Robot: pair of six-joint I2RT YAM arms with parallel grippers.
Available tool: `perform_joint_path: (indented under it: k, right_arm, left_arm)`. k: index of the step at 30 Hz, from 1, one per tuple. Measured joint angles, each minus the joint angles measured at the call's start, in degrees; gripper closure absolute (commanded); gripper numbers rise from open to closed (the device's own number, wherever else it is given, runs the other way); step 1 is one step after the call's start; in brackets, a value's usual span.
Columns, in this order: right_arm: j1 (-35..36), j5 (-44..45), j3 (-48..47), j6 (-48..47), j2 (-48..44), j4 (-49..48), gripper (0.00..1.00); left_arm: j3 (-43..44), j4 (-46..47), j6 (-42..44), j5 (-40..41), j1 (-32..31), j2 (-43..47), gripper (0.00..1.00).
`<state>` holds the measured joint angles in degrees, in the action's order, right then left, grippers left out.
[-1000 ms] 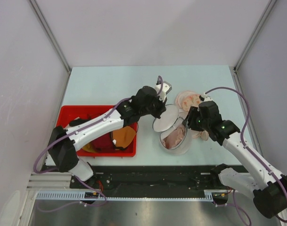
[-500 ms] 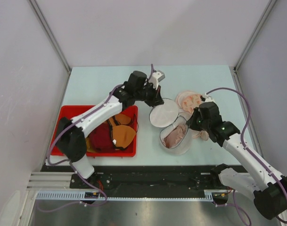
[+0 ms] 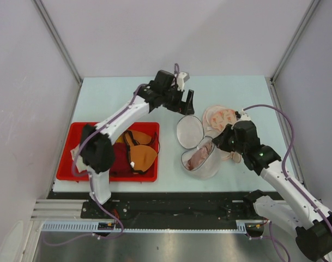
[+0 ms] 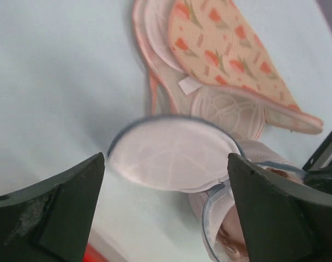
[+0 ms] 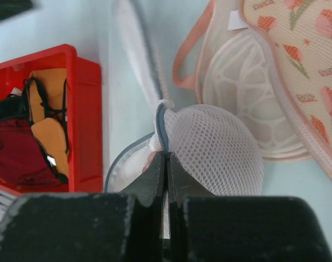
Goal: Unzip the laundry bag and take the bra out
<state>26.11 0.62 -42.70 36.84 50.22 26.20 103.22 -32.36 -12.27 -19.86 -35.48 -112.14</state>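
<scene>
Holds the left gripper (image 3: 186,103) spread wide and empty over the table's far middle, above the flipped-open lid (image 3: 188,131), likely to leave the mouth free. Pinches the laundry bag (image 3: 208,166) at its hoop rim with the right gripper (image 5: 167,159), clamped tight, right of centre toward the near edge, apparently to steady it. Shows the bra (image 3: 199,157) only as a pink fold inside; hides the rest under mesh.

Robot arms: two, left arm (image 3: 122,117) and right arm (image 3: 280,174). Red bin (image 3: 70,147), left: one, holding one orange bra (image 3: 144,157) and one maroon bra (image 3: 119,166). Round mesh bags, right: two, namely one laundry bag (image 3: 189,131) and one peach-patterned bag (image 3: 220,115). Pale pink bra (image 3: 197,158): one.
</scene>
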Motion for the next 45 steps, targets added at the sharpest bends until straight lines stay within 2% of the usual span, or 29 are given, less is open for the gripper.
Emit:
perform_joint_path:
  k: [3,5,8,10,14,18,21,27,33,36,38,42,44,45]
  right_arm:
    - [0.00,-1.01,0.26,0.74,0.50,-1.36,1.00]
    - [0.00,-1.38,0.28,1.01,1.03,-1.81,1.00]
    - [0.00,-1.62,0.28,1.14,1.73,-2.40,1.00]
    - [-0.02,-1.62,0.31,1.14,2.12,-2.78,1.00]
    - [-0.02,-1.81,0.31,1.07,2.80,-3.04,1.00]
    - [-0.07,-2.08,0.33,0.85,3.04,-3.17,1.00]
    - [-0.13,-2.25,0.33,0.57,3.04,-3.41,1.00]
    - [-1.01,-3.08,0.33,0.11,3.04,-3.56,1.00]
    - [-1.51,-3.76,0.33,-0.15,3.45,-4.07,1.00]
    - [-1.62,-4.48,0.35,-0.26,4.15,-4.72,1.00]
    - [-1.64,-4.76,0.37,-0.35,4.37,-5.11,1.00]
    - [-1.70,-5.22,0.37,-0.42,4.57,-5.25,1.00]
    - [-1.73,-5.44,0.37,-0.39,4.70,-5.31,1.00]
    - [-1.75,-5.53,0.37,-0.39,4.70,-5.33,1.00]
  left_arm:
    - [-5.25,0.31,-0.31,7.82,-0.48,11.47,0.01]
    - [-8.20,0.94,-0.37,9.97,-1.01,18.49,0.03]
    - [-12.85,3.04,-1.77,9.38,-3.10,28.48,0.11]
    - [-16.35,5.11,-4.04,5.62,-5.11,30.97,0.17]
    - [-23.76,9.84,-10.27,-0.37,-9.99,26.77,0.29]
    - [-33.42,12.61,-17.51,-3.37,-12.94,18.01,0.37]
    - [-37.22,12.33,-22.10,-4.11,-13.86,15.74,0.41]
    - [-37.20,17.05,-26.93,-4.98,-13.84,15.82,0.40]
    - [-37.07,18.40,-28.39,-5.03,-14.19,15.87,0.35]
    - [-36.04,18.34,-28.46,-5.62,-14.47,15.30,0.27]
    - [-34.71,18.18,-28.30,-5.88,-14.93,14.47,0.27]
    - [-31.93,18.05,-28.22,-6.08,-16.20,11.93,0.32]
    - [-31.67,18.03,-28.17,-6.08,-16.61,11.10,0.41]
    - [-31.63,18.01,-28.20,-6.08,-16.74,10.71,0.42]
